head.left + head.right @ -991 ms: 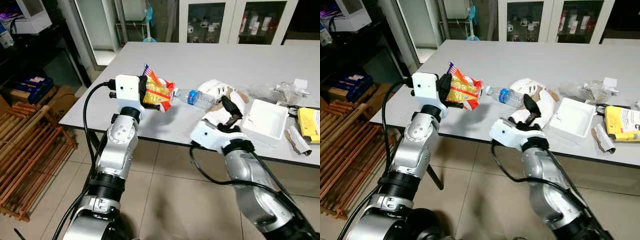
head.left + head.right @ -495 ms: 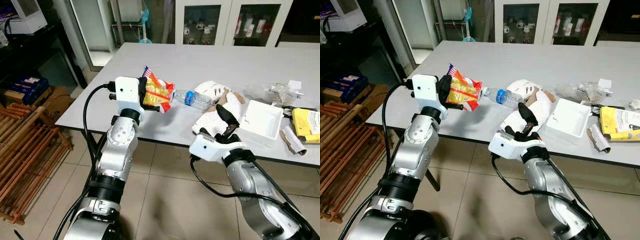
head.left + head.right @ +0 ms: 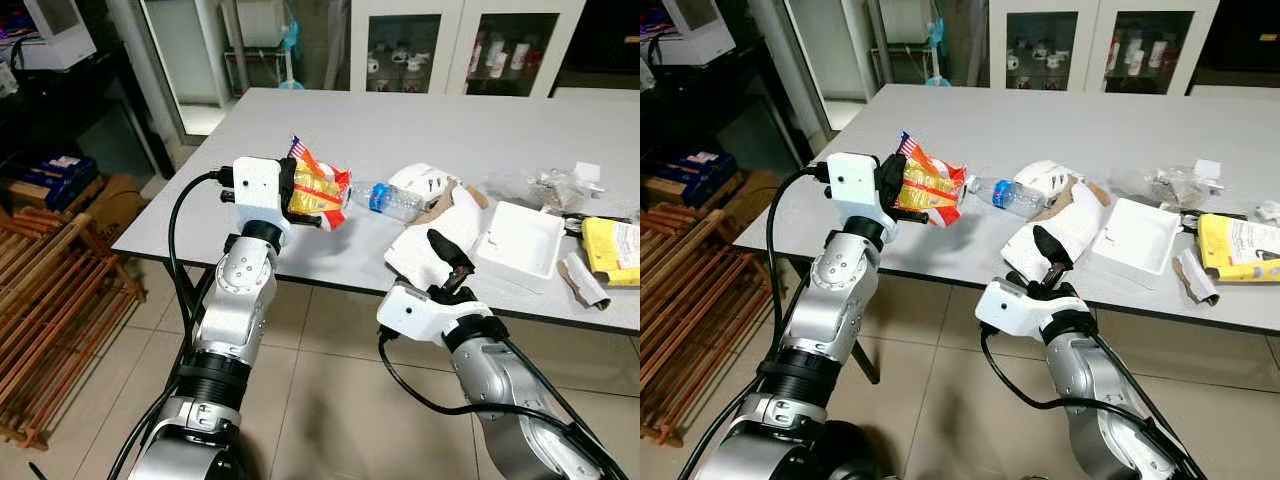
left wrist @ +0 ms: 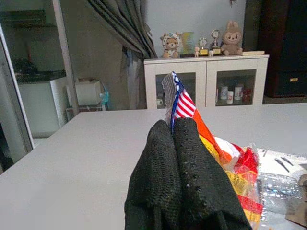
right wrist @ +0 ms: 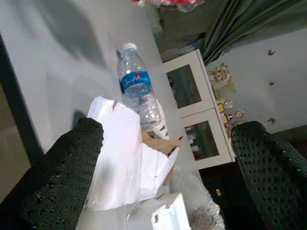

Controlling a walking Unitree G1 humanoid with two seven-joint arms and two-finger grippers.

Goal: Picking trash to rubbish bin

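**A:** What is the robot holding?

**B:** The left gripper (image 3: 296, 190) is pinching a crumpled orange and yellow snack wrapper (image 3: 320, 190), fingers pressed together on it. It is holding the wrapper up in the air over the near left corner of a long grey table (image 3: 400, 125).

**A:** And the other arm?

**B:** The right gripper (image 3: 447, 262) is hanging just in front of the table's near edge, fingers spread wide and gripping nothing. The fingers are pointing toward a piece of torn white packaging (image 3: 432, 240) lying at that edge.

**A:** What else is lying on the table?

**B:** A clear plastic bottle (image 3: 388, 198) with a blue label is resting on its side just behind the white packaging, next to some brown cardboard (image 3: 447, 198). To the right, a white box (image 3: 522, 240) is sitting open. Beyond it are a yellow packet (image 3: 611, 244), a cardboard tube (image 3: 579, 279) and crumpled clear plastic (image 3: 555, 187).

**A:** Anything around the table?

**B:** A wooden slatted rack (image 3: 55, 300) is standing on the tiled floor to the left. White glass-fronted cabinets (image 3: 450, 45) are lining the far wall.
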